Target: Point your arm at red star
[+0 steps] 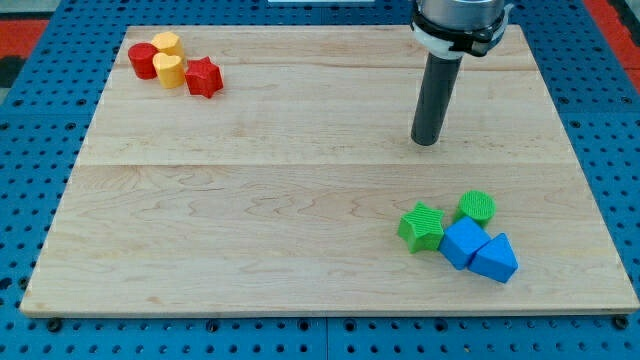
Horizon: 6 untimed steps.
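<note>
The red star (204,77) sits near the top-left corner of the wooden board (300,200), a short way in from the top edge. It is a squat, solid red block with blunt points and a flat top face, lying flat on the wood. Its left side is just beside, possibly touching, a yellow block (171,69) with a rounded outline; a second yellow block (167,43) lies above that one, nearer the top edge, and a red cylinder (142,60) closes the cluster on the left. The dark rod comes down from the top edge on the right half of the board, and the tip (427,142) rests on bare wood, well apart from the red star and touching no block. The rod carries nothing; it has no jaws to open or close. Toward the bottom-right corner sits a second cluster: a green star (421,226), a green cylinder (477,207), a blue cube (463,243) and a blue triangular block (495,259), packed close together.
</note>
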### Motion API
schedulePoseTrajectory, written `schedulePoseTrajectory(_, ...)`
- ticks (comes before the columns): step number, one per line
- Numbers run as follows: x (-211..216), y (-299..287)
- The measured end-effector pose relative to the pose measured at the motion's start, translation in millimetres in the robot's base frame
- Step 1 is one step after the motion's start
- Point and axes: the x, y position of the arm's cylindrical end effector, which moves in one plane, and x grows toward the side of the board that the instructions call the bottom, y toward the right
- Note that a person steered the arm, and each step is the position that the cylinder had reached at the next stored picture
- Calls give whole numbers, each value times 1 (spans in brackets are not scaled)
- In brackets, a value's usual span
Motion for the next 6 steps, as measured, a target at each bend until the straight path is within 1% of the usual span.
schedulePoseTrajectory(1, -4, 0)
schedulePoseTrajectory(2, -27, 0)
schedulePoseTrajectory(4, -105, -9)
schedulePoseTrajectory(5, -137, -32)
schedulePoseTrajectory(6, -159, -77)
